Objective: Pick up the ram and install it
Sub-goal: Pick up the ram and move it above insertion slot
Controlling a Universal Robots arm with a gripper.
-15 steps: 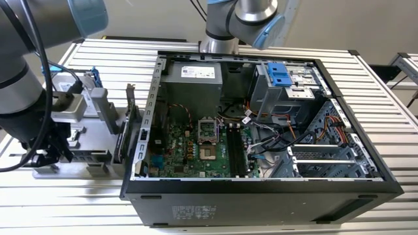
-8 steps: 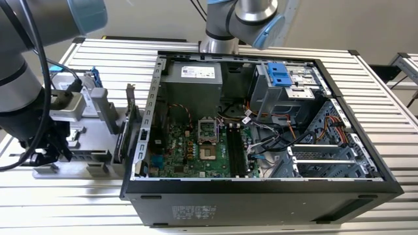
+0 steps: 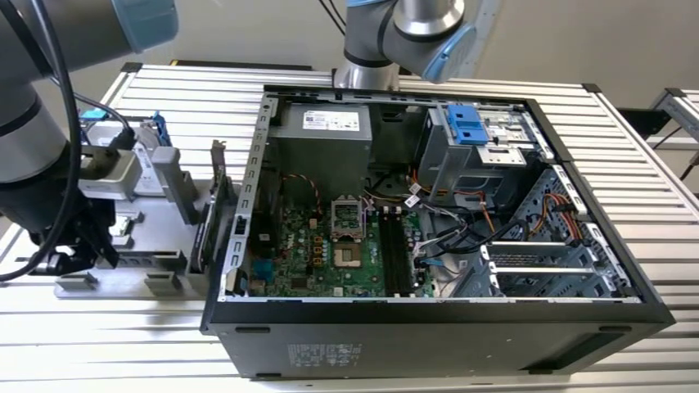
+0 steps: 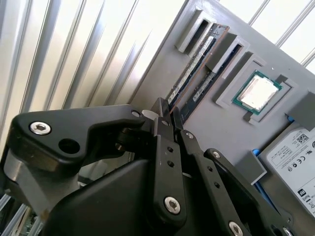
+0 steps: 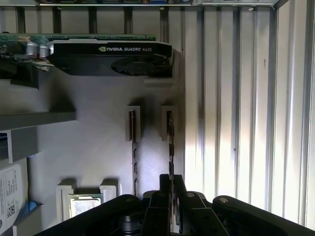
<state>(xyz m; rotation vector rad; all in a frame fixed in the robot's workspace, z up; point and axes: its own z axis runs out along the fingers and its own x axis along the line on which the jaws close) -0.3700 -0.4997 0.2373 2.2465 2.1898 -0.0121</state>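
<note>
Pinching the ram (image 5: 170,142) edge-on, the gripper (image 5: 171,178) has its jaws narrow, closed on the stick's end in both wrist views. We see the ram held on edge above its empty slot of the gray tray (image 3: 147,233), at the exterior view's left, just beside a 2nd stick (image 5: 132,142). PC case (image 3: 437,327) sits open at center w/ its board (image 3: 317,246) exposed.

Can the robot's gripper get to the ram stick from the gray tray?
Yes. The gripper already holds the end of the ram nearer the edge of the gray tray, lined up with it. Nothing covers that stick, and the graphics card stands apart from it.
</note>
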